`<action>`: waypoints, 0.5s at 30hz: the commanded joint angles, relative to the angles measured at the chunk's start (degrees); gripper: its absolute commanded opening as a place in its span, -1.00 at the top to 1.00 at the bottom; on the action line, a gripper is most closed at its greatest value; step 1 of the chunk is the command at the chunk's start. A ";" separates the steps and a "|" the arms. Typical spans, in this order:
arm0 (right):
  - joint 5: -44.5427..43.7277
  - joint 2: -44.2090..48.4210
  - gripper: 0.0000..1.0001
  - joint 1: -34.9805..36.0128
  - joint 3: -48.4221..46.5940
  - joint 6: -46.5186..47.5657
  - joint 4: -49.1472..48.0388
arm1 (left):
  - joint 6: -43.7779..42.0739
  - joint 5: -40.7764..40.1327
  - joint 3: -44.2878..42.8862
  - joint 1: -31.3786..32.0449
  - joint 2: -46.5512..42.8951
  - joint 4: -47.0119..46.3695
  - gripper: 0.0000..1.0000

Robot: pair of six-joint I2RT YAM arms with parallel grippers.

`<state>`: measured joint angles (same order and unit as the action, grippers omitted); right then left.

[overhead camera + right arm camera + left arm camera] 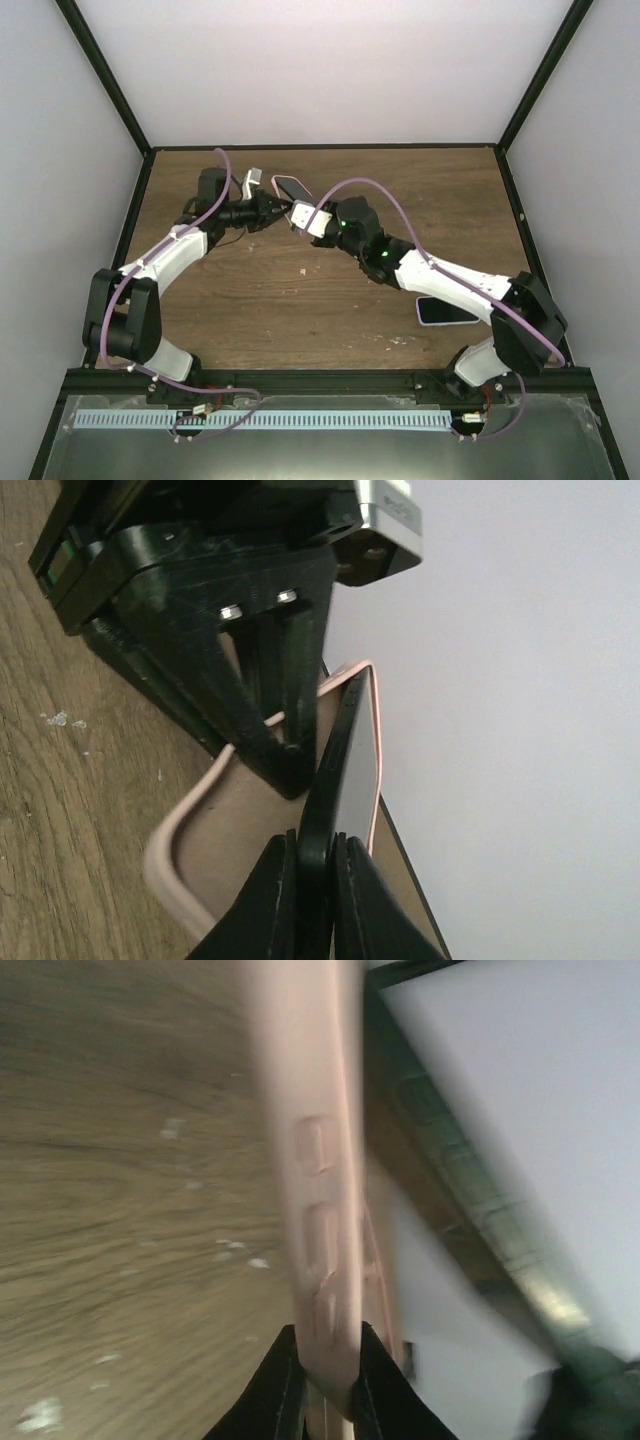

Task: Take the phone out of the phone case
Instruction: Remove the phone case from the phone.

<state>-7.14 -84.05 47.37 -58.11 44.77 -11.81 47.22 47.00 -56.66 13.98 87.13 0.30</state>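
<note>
Both arms meet over the back middle of the table and hold up a black phone [291, 187] in a pink phone case [305, 1160]. My left gripper [328, 1360] is shut on the case's edge. In the right wrist view my right gripper [315, 870] is shut on the phone's [345, 770] bare black edge. There the case's rim [180, 850] bows away from the phone on the near side. It still hugs the phone's far edge. From above, the left gripper [273, 210] and right gripper [298, 214] nearly touch.
A second phone [447, 311] with a pale rim lies flat on the wooden table [300, 300] beside the right arm's forearm. A black frame [325, 147] and white walls close off the table's back and sides.
</note>
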 commanded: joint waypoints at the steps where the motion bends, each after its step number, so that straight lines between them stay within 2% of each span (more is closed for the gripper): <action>1: -7.19 8.40 0.99 -4.91 -4.42 -5.03 -7.55 | -10.34 -7.09 1.96 -2.08 2.00 8.36 1.00; 11: -5.64 11.45 0.99 -9.62 -2.96 -9.07 -1.15 | -15.99 -5.84 0.81 -2.05 3.75 10.79 1.00; 15: -4.38 13.04 0.99 -11.83 -1.26 -9.53 0.82 | -17.51 -1.39 -0.06 -1.39 7.81 11.43 1.00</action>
<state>-12.36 -73.73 37.50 -59.77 36.97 -11.22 33.10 41.56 -55.16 11.97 91.18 10.26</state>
